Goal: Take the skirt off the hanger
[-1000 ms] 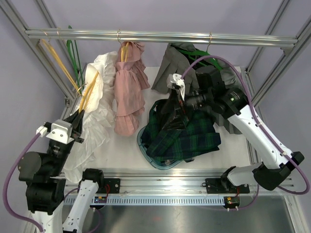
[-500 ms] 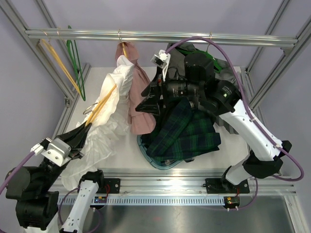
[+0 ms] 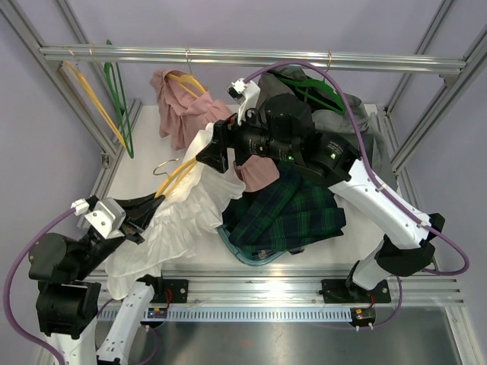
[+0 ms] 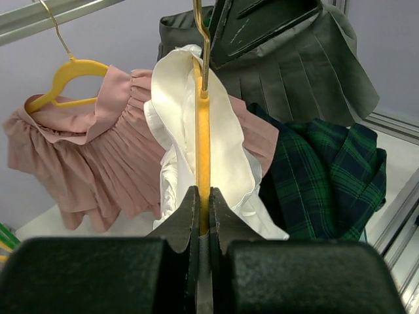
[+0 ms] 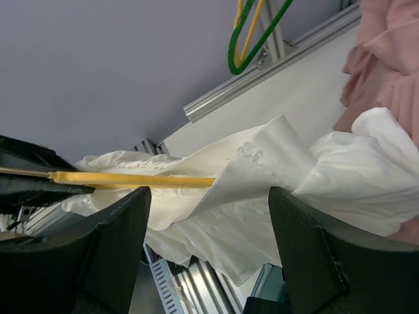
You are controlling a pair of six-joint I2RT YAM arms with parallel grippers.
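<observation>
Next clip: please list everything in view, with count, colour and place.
white skirt: 1, white, on the held hanger, trailing to the table's left front
yellow hanger: 3, yellow, one inside the white skirt, one in the pink skirt, one spare at left rear
pink skirt: 1, pink, hanging from the rail
grey skirt: 1, grey, right rear
plaid skirt: 1, green and navy, in the tub
tub: 1, pale blue, front centre
spare green hanger: 1, green, left rear
left gripper: black, shut on a yellow hanger
right gripper: black, open, straddling the white skirt
</observation>
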